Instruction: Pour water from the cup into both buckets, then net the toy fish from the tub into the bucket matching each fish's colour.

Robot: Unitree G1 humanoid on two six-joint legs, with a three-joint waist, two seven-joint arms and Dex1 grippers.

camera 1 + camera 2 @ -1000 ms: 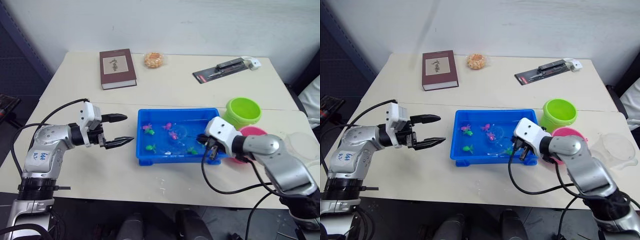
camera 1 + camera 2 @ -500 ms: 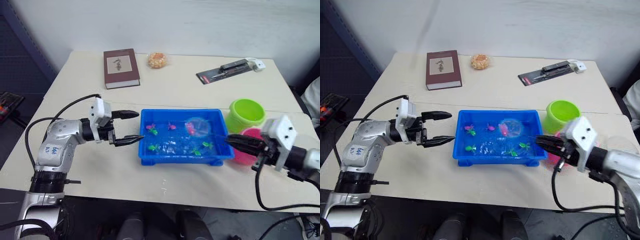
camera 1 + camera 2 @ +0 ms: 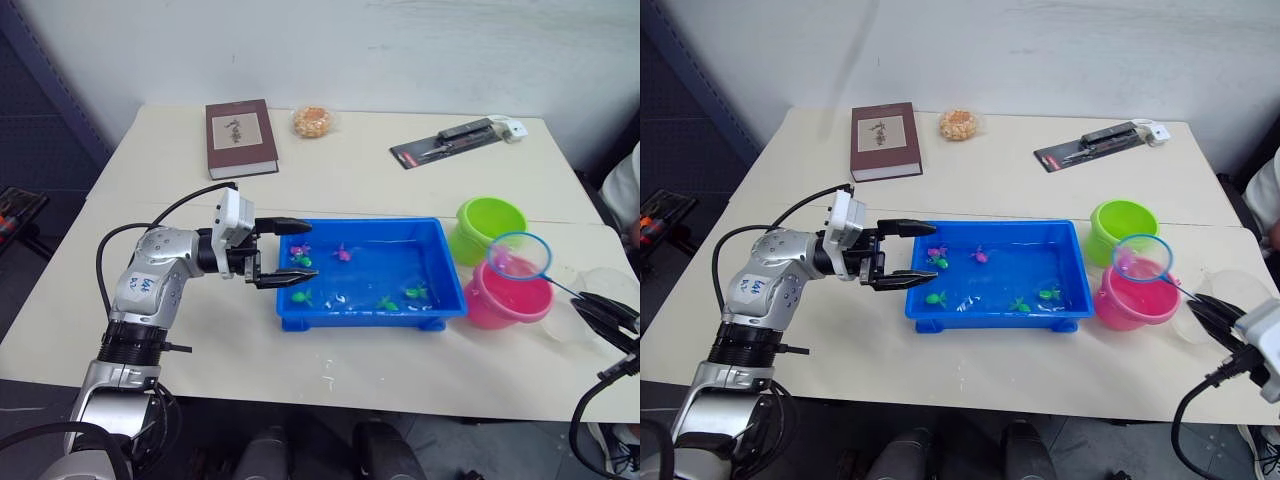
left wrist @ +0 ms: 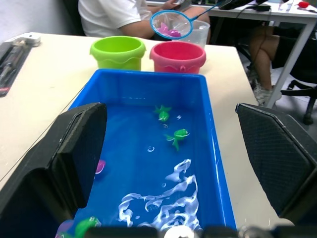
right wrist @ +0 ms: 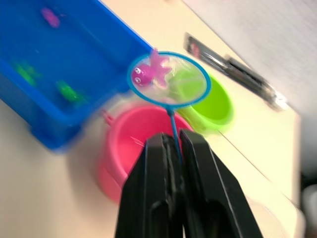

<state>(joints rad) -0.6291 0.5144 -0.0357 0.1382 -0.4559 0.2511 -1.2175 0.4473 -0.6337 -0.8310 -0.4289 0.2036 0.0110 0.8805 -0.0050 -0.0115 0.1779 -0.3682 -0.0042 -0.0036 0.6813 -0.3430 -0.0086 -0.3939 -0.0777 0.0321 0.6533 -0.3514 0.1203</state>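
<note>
The blue tub [image 3: 368, 319] holds water and several toy fish, such as a green one [image 3: 301, 297] and a pink one [image 3: 342, 252]. My left gripper [image 3: 312, 253] is open, its fingers reaching over the tub's left end. My right gripper [image 3: 590, 308] is shut on the net's thin handle at the far right. The net's blue hoop [image 3: 519, 254] hovers above the pink bucket [image 3: 497, 302] with a pink fish [image 5: 151, 72] in its mesh. The green bucket [image 3: 487, 226] stands just behind the pink one. The clear cup [image 3: 607, 285] sits to the right of the pink bucket.
A dark red book [image 3: 240, 137], a bagged snack [image 3: 312, 121] and a packaged tool [image 3: 455, 141] lie along the table's far side. A seated person in a white shirt [image 4: 116, 15] is beyond the table's right end.
My right gripper has drawn back to the right, lifting the net with a pink fish out of the tub to above the pink bucket. My left gripper moved right to the tub's end.
</note>
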